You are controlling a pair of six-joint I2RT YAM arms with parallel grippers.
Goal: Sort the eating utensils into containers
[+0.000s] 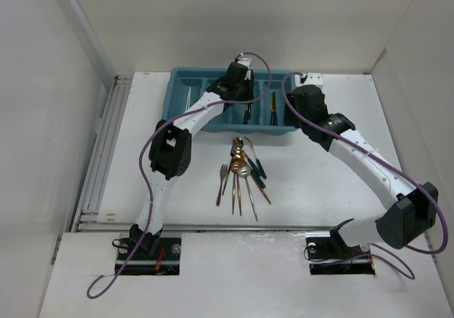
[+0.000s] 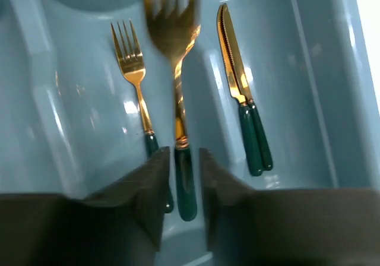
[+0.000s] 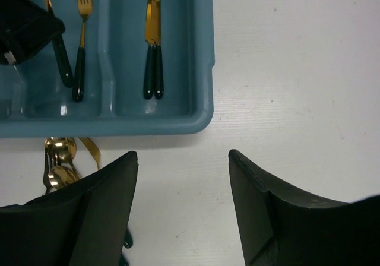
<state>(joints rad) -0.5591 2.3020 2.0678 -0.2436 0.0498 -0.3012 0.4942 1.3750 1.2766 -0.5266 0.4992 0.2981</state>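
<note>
We list: white table; blue tray, top centre; loose utensils heaped mid-frame below it; right gripper, jaws spread wide, empty; left gripper over tray, jaws narrowly flanking fork handle, grip undeterminable; knives rightward.

Top view: bright, even overhead light; white table nearly washed out, soft shadow hugging the near edge of the tray. Left wrist view: slight blur on the raised fork's head, white glare spots on the tray floor, left fingers dark and defocused. Right wrist view: sharp, bright glints on spoons.
</note>
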